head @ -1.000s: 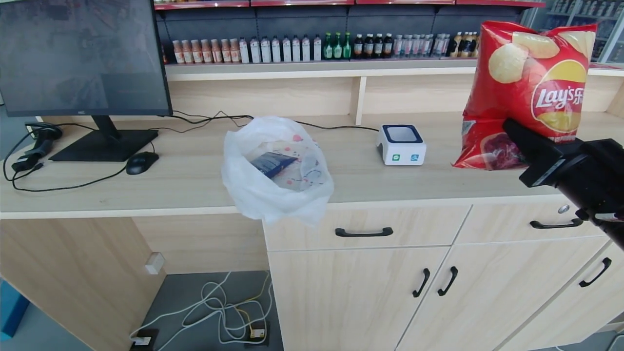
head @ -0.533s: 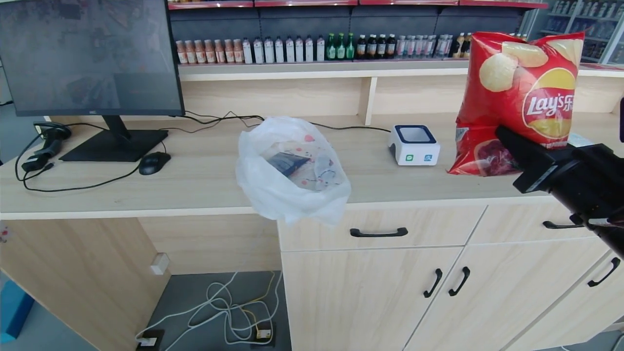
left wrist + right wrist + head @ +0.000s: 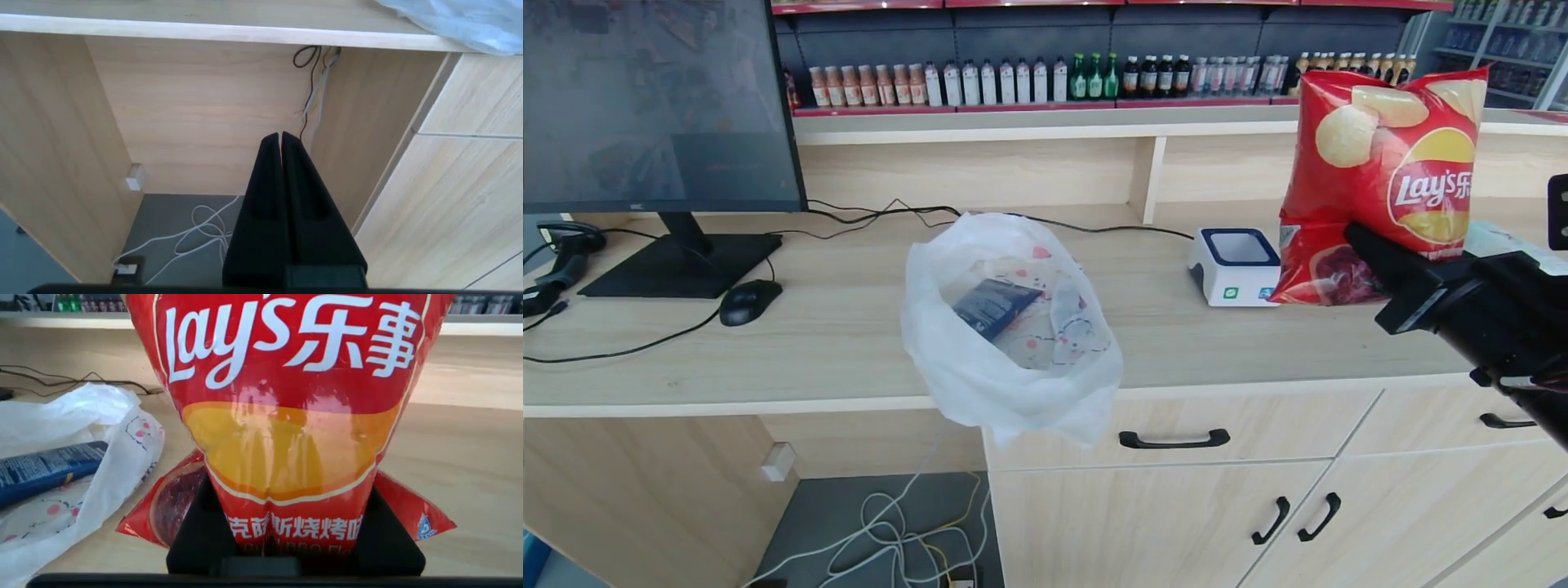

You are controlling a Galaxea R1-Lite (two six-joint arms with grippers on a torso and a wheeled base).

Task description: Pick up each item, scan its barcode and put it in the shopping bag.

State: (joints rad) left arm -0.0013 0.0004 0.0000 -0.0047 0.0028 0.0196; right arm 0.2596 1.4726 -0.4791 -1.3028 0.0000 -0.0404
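One chip bag (image 3: 1380, 163), one shopping bag (image 3: 980, 376), one blue packet (image 3: 995, 305), one white scanner (image 3: 1229, 265), one monitor (image 3: 654, 98)

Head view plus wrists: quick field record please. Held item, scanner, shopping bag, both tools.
held item: red chip bag, upright, clamped near its bottom edge
scanner: white box on the counter, just left of the chip bag, window facing up
shopping bag: white plastic, open, draped over the counter's front edge; blue packet inside
right tool: shut on chip bag
left tool: shut, empty, about counter height
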